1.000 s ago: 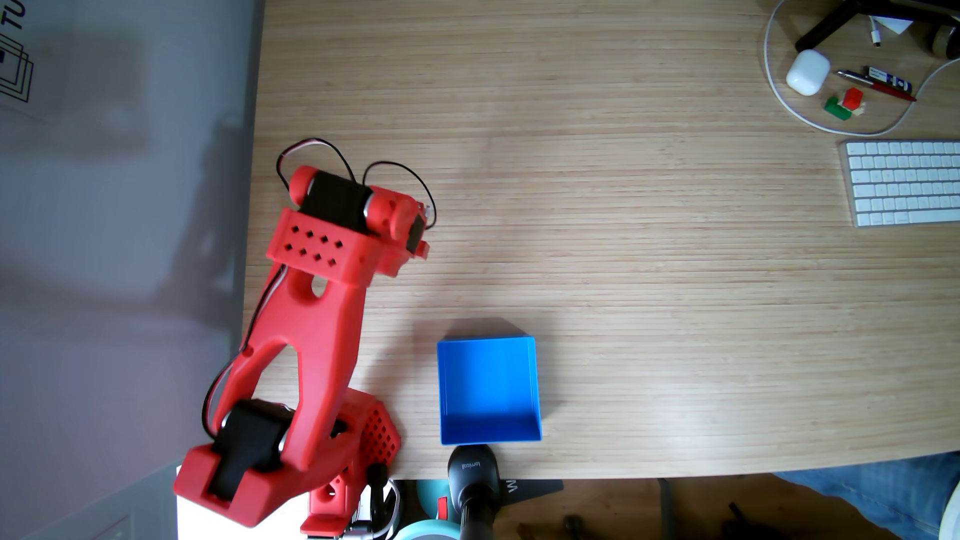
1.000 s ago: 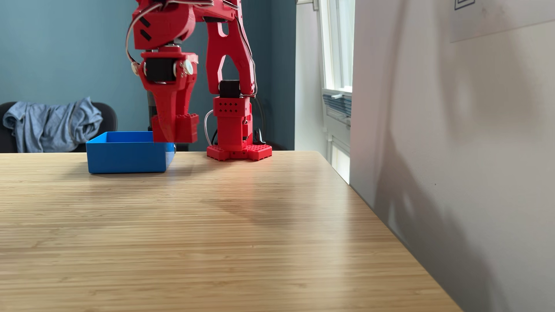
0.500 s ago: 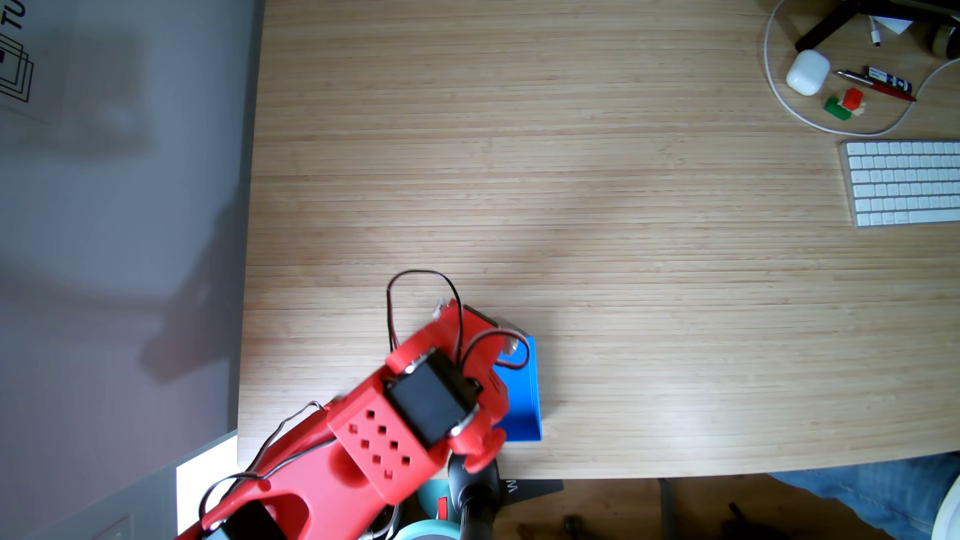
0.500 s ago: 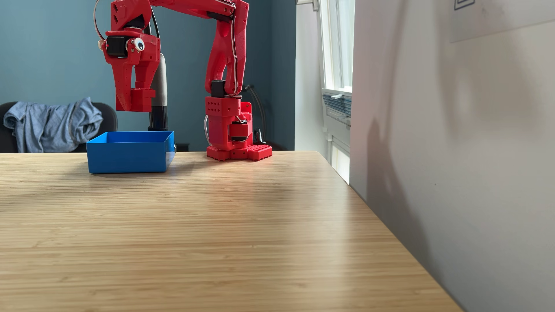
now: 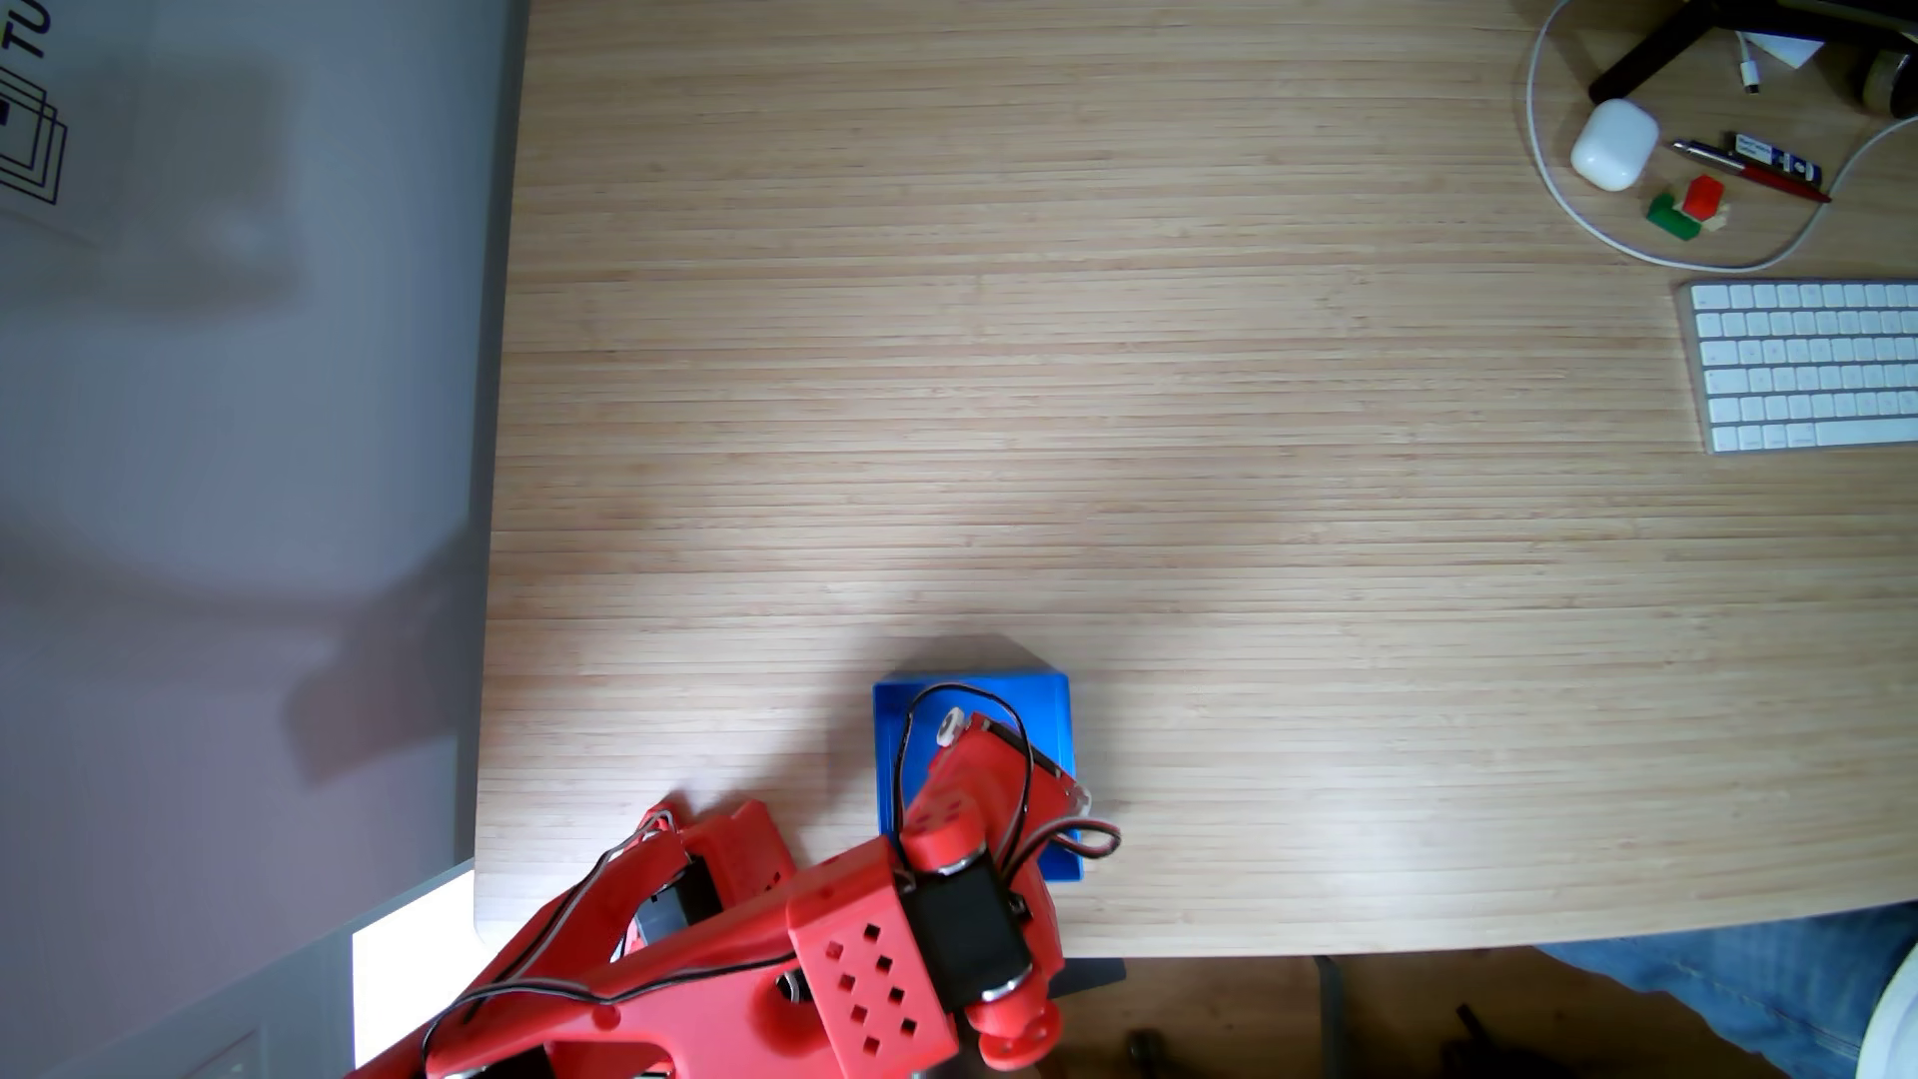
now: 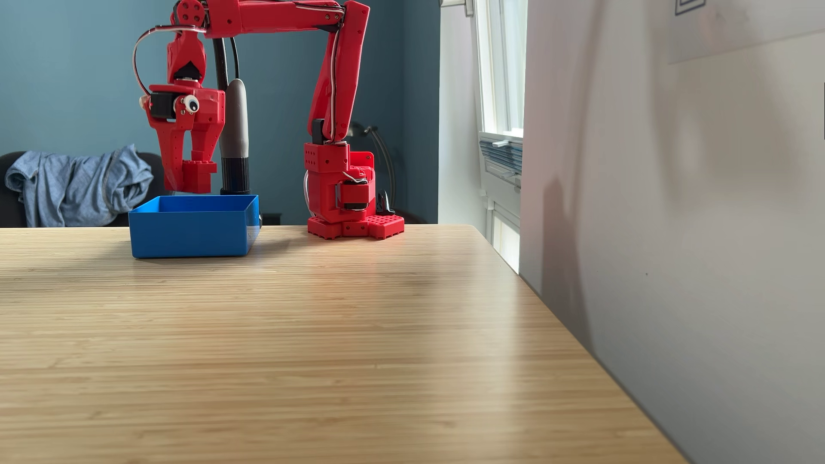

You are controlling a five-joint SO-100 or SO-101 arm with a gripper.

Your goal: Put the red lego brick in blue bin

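My pincer (image 6: 186, 180) is squeezed tight on the red lego brick (image 6: 198, 174). The brick hangs just above the blue bin (image 6: 189, 234), over its open top. The bin is straight down below me.

Open bench (image 6: 312, 357) stretches bare before the blue bin (image 6: 187, 234); a dark post (image 6: 234, 147) rises just behind it.

Only "TU" (cut off) reads on the wall poster (image 5: 26, 114).
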